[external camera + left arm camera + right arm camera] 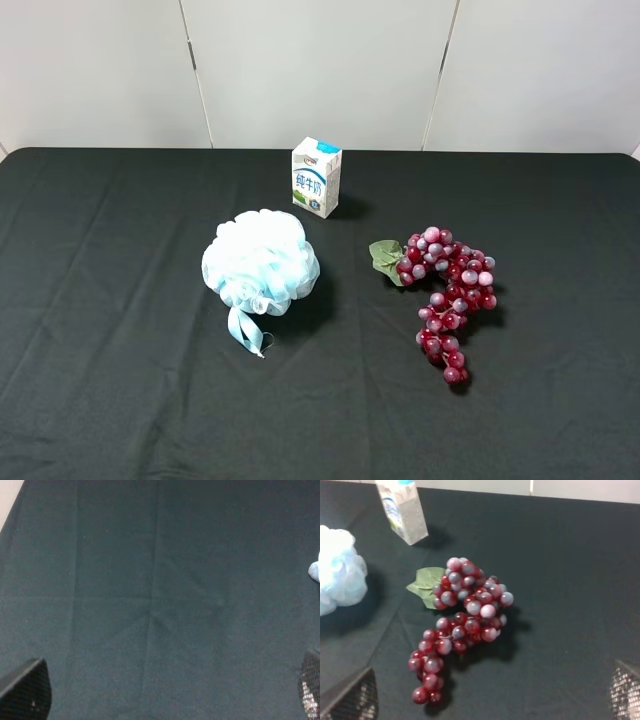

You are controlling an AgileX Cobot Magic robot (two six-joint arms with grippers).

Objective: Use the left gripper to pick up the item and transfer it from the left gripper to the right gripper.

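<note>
Black-clothed table against a pale panelled wall

The table (pixel 100 400) is covered edge to edge in a dark, faintly creased cloth; behind it stands a plain off-white wall (pixel 320 70) split by thin vertical seams, under even, soft light casting short shadows.

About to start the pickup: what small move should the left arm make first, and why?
Probably swing the left gripper toward the grapes. Its fingers stand open over bare black cloth, with only the pouf's edge in its view; the grapes lie untouched beyond the pouf.
</note>
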